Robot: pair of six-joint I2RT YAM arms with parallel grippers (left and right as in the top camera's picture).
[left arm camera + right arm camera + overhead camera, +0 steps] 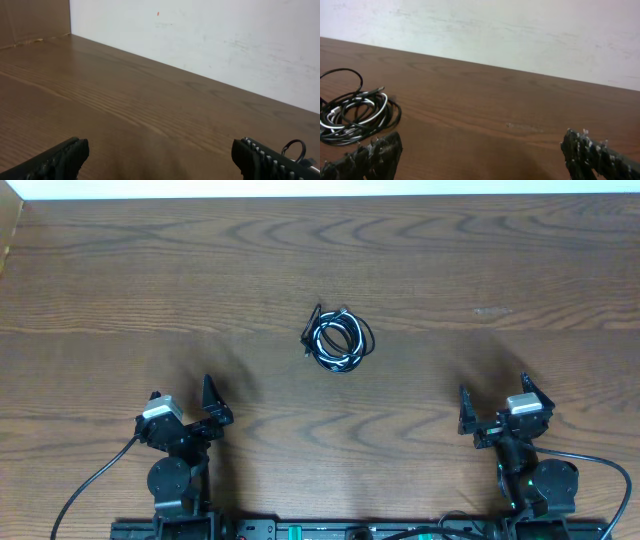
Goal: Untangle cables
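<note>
1. Black ribbed fingers (376, 152) of the right gripper (480, 150) are seen closest to the lens in the right wrist view, set wide apart with nothing but bare wood between them.
2. The left gripper (160, 151) is shown the same way in its own wrist view: the jaws are spread wide and nothing is held.
3. The cables (338, 340) are found as one compact coil of black and whitish cord on the wooden table (320, 250), near its middle and well clear of both arms.
4. From overhead, the coil is placed ahead of both grippers and between them: forward and to the right of the left gripper (182, 398), forward and to the left of the right gripper (495, 392).
5. Neither arm is judged clearly nearer, as the coil sits about midway between them.
6. In the right wrist view the cables (355, 110) are seen at the left edge, outside the line of the open jaws, so an inward swing is judged necessary before any reach.
7. In the left wrist view only a small black loop (295, 146) is glimpsed behind the right-hand finger, probably part of the same coil.
8. No marked long axis is shown; the coil is roughly round, with one black loop and short plug ends standing out on its far-left side.
</note>
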